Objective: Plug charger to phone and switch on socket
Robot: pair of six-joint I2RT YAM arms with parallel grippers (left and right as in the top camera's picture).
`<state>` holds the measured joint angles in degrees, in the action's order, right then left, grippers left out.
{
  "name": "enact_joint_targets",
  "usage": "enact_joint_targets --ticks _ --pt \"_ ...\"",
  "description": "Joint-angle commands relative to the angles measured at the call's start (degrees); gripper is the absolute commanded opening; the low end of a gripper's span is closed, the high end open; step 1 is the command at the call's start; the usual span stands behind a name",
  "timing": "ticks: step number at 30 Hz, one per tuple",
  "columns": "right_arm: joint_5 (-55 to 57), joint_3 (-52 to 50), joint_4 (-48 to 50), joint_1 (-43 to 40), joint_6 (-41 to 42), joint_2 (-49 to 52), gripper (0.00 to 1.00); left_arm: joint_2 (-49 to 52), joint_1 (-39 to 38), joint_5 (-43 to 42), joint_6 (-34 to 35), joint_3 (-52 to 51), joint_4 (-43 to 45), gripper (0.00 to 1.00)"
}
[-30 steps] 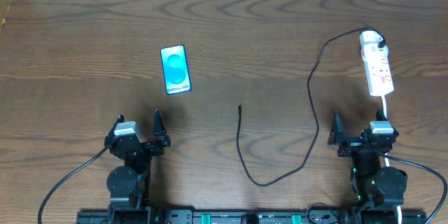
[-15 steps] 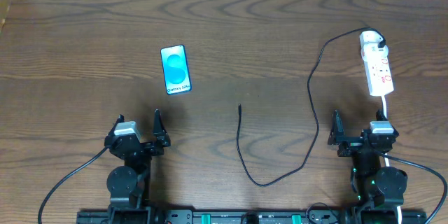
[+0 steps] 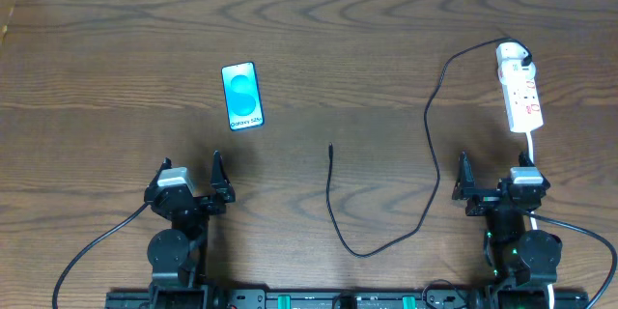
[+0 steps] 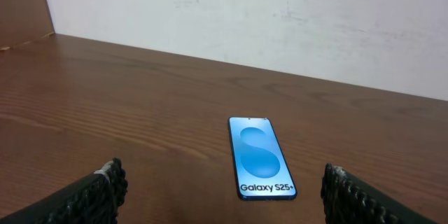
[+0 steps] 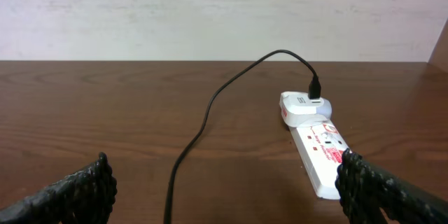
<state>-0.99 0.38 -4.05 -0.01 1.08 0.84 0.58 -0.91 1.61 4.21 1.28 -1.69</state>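
The phone (image 3: 242,96) lies flat, screen up, on the left of the table; it also shows in the left wrist view (image 4: 260,157), ahead of my open, empty left gripper (image 3: 189,178) (image 4: 222,192). The black charger cable (image 3: 429,145) runs from its loose plug tip (image 3: 330,149) at mid-table in a loop to the white plug head (image 3: 513,55), which sits in the socket strip (image 3: 521,97). The right wrist view shows the cable (image 5: 210,105), plug head (image 5: 302,106) and socket (image 5: 320,150). My right gripper (image 3: 494,176) (image 5: 227,192) is open and empty, just before the socket's near end.
The socket's white cord (image 3: 532,145) runs back beside my right arm. A white wall (image 4: 280,14) borders the table's far edge. Bare wooden tabletop (image 3: 338,58) lies between the phone and the cable.
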Motion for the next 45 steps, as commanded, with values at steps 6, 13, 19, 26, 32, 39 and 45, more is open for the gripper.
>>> enact_joint_targets --ticks 6,13,19,26,32,39,45 --pt "0.85 -0.07 -0.28 0.85 0.81 -0.35 0.99 -0.26 0.24 0.57 -0.79 -1.05 -2.36 0.90" --pt "0.85 -0.07 -0.26 0.85 0.81 -0.35 0.99 -0.26 0.24 0.52 -0.76 -1.05 -2.36 0.90" --pt "0.85 -0.07 -0.26 0.85 0.81 -0.35 0.99 -0.24 0.24 0.50 -0.81 -0.76 -2.60 0.90" --pt "0.85 -0.07 -0.26 0.85 0.81 -0.35 0.99 0.48 0.24 0.50 -0.83 4.37 -6.51 0.90" --pt "0.85 -0.07 -0.26 0.85 0.81 -0.35 0.99 5.75 0.24 0.48 -2.56 13.11 -9.33 0.90" --pt "0.85 -0.07 -0.26 0.85 0.81 -0.35 0.99 18.71 0.24 0.50 -2.54 27.04 -12.41 0.90" --pt "0.85 -0.07 -0.26 0.85 0.81 -0.35 0.99 34.05 0.24 0.50 -2.56 42.77 -20.39 0.90"
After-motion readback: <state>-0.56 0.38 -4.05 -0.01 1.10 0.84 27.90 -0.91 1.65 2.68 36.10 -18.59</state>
